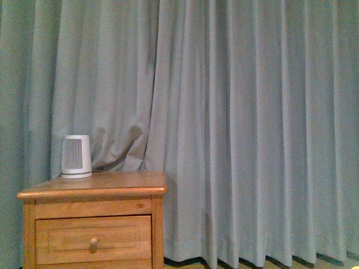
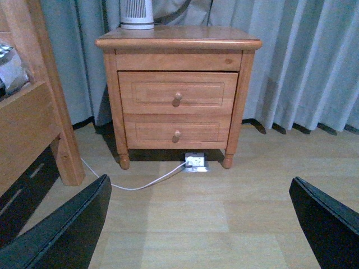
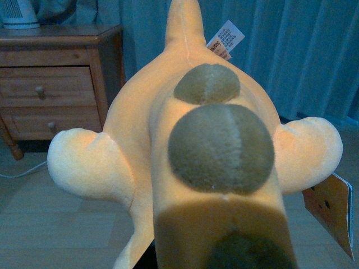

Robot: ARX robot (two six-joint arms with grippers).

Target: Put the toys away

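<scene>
Front view shows neither arm. A wooden bedside table (image 1: pixel 95 185) stands at the lower left, against a long grey-blue curtain (image 1: pixel 252 112). A small white grilled appliance (image 1: pixel 76 156) sits on the far left of its top.

Left wrist view has the left fingers (image 2: pixel 67 230) spread wide, with only bare wooden floor (image 2: pixel 196 224) between them and nothing in their grip. Beyond them the table shows 2 drawers, each with 1 round knob. A white power socket (image 2: pixel 195 162) lies on the floor under the table's front edge, and a white cable (image 2: pixel 146 184) runs from it to the left. Part of a wooden bed frame (image 2: pixel 33 112) stands to the left.

Right wrist view is filled by the plush toy (image 3: pixel 196 112), orange-yellow with 2 brown patches along its middle and a rounded limb on each side. It appears to be raised off the floor right in front of the camera. A white label (image 3: pixel 225 38) sits at its far end and a brown paper tag (image 3: pixel 331 216) hangs by one limb. The toy hides the right fingers, so I cannot tell whether they pinch it.
</scene>
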